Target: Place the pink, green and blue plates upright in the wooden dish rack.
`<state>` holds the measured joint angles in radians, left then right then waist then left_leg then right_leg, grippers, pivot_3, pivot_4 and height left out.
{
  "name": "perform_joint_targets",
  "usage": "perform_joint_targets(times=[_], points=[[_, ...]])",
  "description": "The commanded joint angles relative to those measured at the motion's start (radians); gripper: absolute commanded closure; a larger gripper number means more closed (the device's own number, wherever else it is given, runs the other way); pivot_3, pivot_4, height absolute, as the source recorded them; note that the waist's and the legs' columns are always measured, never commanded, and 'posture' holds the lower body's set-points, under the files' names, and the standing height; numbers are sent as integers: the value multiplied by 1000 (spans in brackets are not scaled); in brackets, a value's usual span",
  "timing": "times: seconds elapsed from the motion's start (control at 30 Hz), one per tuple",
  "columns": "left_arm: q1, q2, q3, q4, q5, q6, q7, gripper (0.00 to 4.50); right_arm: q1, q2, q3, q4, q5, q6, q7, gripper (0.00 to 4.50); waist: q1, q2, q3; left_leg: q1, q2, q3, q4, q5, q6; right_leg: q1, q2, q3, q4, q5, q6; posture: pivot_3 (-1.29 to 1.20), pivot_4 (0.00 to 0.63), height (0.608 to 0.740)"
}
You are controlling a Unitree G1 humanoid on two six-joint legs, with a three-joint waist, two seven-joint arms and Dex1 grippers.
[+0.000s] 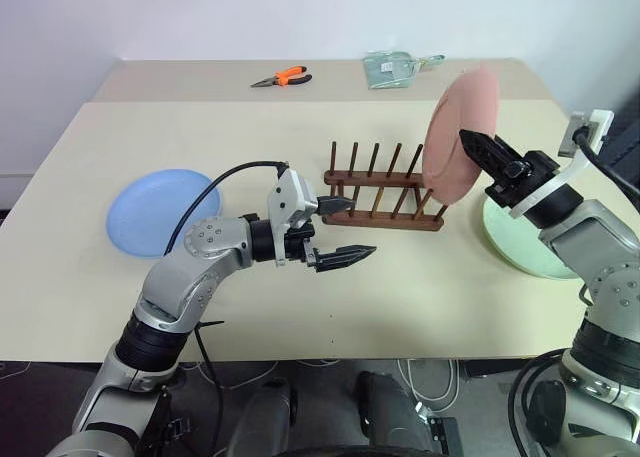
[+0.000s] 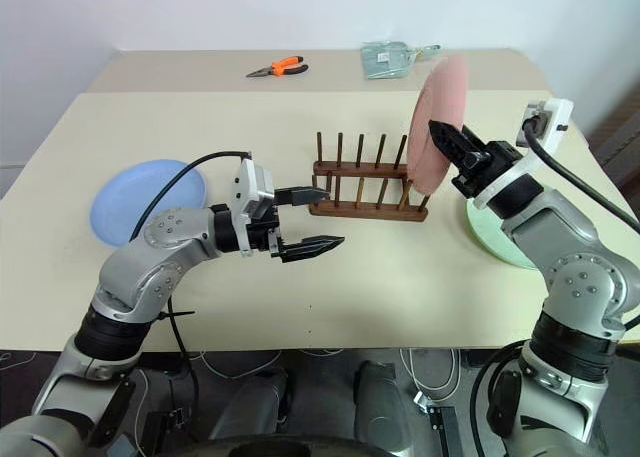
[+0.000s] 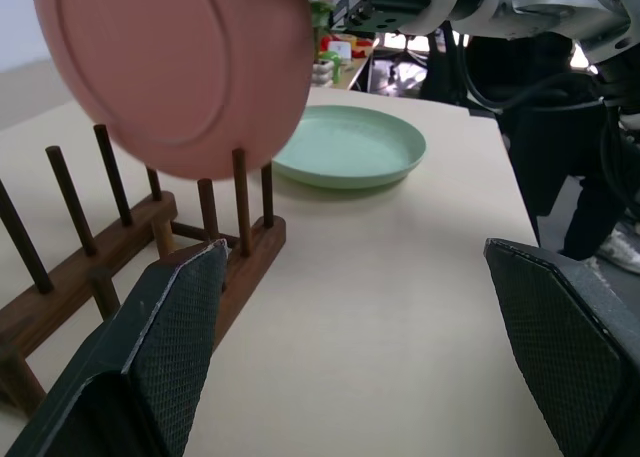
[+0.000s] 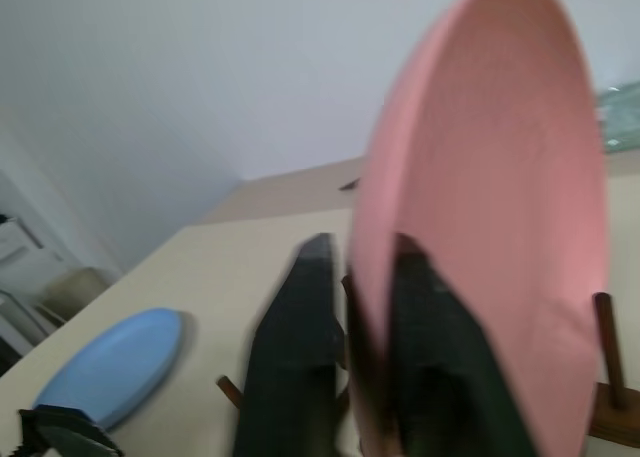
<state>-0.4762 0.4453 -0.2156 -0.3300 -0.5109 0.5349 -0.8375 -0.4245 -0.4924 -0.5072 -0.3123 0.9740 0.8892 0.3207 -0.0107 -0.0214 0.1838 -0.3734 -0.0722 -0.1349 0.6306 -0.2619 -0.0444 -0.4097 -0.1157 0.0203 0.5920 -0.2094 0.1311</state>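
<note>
Wooden dish rack (image 1: 385, 189) mid-table. Blue plate (image 1: 160, 210) flat, well left of rack; green plate (image 1: 522, 239) flat, just right of it. Pink plate (image 1: 457, 134) upright at rack's right end — rim pinched between right gripper (image 1: 472, 145) fingers. Left gripper (image 1: 345, 231) spread wide, empty, just left-front of rack.

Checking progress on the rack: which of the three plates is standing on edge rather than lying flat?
The pink plate, upright at the rack's right end, with the right gripper at its rim. The blue plate and green plate lie flat on the table.
</note>
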Motion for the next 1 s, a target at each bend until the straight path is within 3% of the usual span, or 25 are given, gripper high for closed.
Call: perform_joint_targets(times=[0.03,0.1,0.23,0.3,0.33,0.53,0.73,0.83,1.0], points=[[7,-5,-2,-42,3,-11,-4,240,-26,-33,-6,-8,-78,-100,-23,1887,0,0,0,0,0,0,0,0,0,0,0,0,0,0,0,0,150,740],[10,-4,-4,-41,5,-12,-7,240,-38,-53,-29,0,-118,-154,-31,931,0,0,0,0,0,0,0,0,0,0,0,0,0,0,0,0,150,740],[10,-6,-11,-23,20,-23,-16,240,-24,-100,-130,48,-113,-200,-49,931,4,0,0,0,0,0,0,0,0,0,0,0,0,0,0,0,150,740],[8,-11,-15,-11,29,-29,-20,240,33,-141,-163,76,-149,-206,-46,504,10,0,0,-1,0,0,0,0,0,1,0,0,-1,0,0,0,150,740],[7,-13,-18,-6,34,-34,-24,240,89,-171,-152,76,-199,-216,-28,86,14,0,0,0,0,0,0,0,1,1,0,0,-2,0,0,0,150,740],[-2,-24,-35,31,62,-58,-59,240,477,-337,128,-3,-560,-351,105,33,19,2,-1,0,0,2,0,-1,1,1,-1,1,-2,-1,1,0,150,740],[-15,-39,-43,54,79,-72,-72,240,511,-351,298,111,-810,-418,45,33,3,4,-1,0,0,4,2,-1,1,2,-1,2,-2,-2,3,0,150,740],[-15,-38,-39,59,86,-75,-79,240,487,-336,323,186,-879,-446,20,818,3,3,-1,0,0,4,2,-1,1,2,-1,2,-2,-2,3,0,150,740],[-2,-29,-29,47,90,-71,-77,240,451,-310,310,235,-902,-470,23,3412,12,3,-1,0,0,3,2,-1,1,2,-1,2,-3,-2,2,0,150,740]])
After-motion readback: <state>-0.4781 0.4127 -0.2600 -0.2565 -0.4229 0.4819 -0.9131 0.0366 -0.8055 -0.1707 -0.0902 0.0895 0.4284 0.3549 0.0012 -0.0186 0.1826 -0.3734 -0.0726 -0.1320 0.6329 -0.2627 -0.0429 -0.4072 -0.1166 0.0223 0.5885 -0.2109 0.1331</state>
